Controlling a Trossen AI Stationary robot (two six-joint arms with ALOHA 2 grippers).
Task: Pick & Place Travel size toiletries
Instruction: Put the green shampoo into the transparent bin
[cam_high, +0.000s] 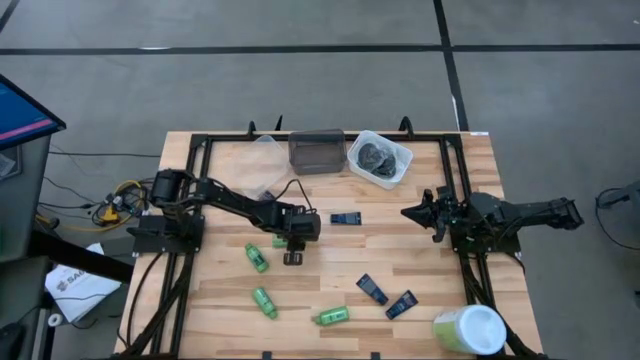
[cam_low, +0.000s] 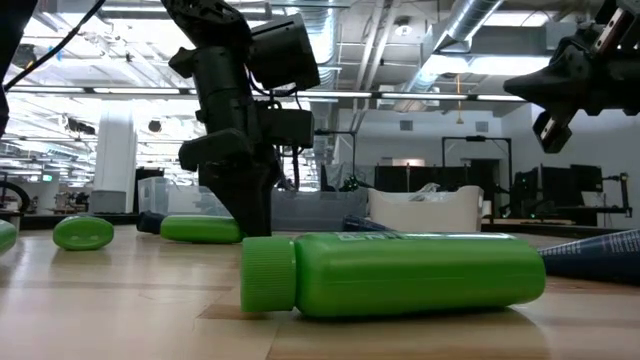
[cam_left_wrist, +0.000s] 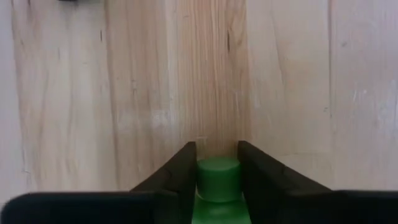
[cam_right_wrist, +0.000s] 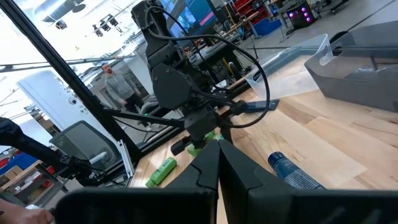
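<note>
A small green bottle (cam_left_wrist: 217, 183) is lying on the wooden bench (cam_high: 420, 255) near its middle, and the left gripper (cam_left_wrist: 217, 163) is pressing down over it, its fingers (cam_left_wrist: 177, 171) closing snugly against the bottle's cap on both sides. Other green bottles (cam_high: 257, 257) and dark blue sachets (cam_high: 371, 289) are lying scattered nearby. The right gripper (cam_high: 412, 213) is hovering well apart over the bench's right side, its fingers shut together and gripping nothing.

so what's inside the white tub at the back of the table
The white tub holds dark grey round lumps, piled together in the high view. Their exact count cannot be told, and anything beneath them is covered.
</note>
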